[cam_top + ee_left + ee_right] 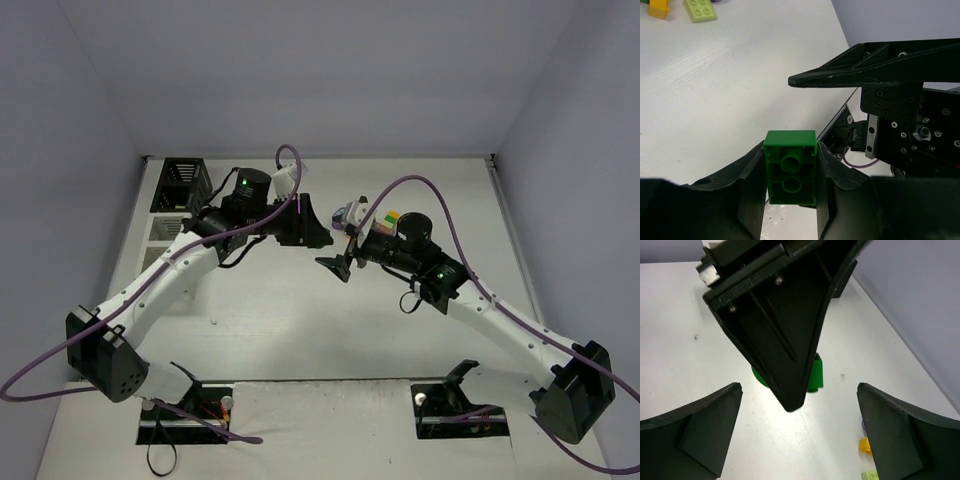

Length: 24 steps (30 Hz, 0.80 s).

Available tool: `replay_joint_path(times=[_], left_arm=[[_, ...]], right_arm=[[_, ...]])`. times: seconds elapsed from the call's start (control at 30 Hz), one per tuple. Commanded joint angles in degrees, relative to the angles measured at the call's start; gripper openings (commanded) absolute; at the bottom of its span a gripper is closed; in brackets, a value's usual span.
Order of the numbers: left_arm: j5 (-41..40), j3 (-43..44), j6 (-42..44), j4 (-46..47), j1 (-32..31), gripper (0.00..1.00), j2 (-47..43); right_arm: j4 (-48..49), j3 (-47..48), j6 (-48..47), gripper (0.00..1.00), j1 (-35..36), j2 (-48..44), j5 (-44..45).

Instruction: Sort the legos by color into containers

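Your left gripper (790, 150) is clamped on the dark green lego (791, 172), long axis along the fingers; the right gripper (800, 390) just ahead stands wide, holding nothing. The containers (178, 190) lie behind the left wrist, nearer this arm.

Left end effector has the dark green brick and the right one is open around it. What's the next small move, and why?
Probably draw the left end effector back out of the open right end effector, toward the containers. The left is shut on the dark green brick, while the right's fingers stand wide, clear of it, so the left alone carries it.
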Motion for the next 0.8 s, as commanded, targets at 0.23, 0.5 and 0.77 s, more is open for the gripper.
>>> replay_joint_path(times=[0.23, 0.5, 0.77], left_arm=[[-7.81, 4.38, 5.48, -5.03, 2.99, 0.02, -1.80], [-13.07, 3.85, 8.20, -8.72, 13.71, 0.03, -4.00], [-28.71, 5.16, 11.98, -12.32, 21.89, 0.02, -6.28]], right_arm=[[3.59, -3.73, 4.78, 0.99, -1.08, -2.92, 9.72], [6.14, -7.68, 13.04, 1.00, -3.19, -4.15, 18.86], [7.11, -11.02, 22.27, 1.00, -4.77, -1.87, 26.43]])
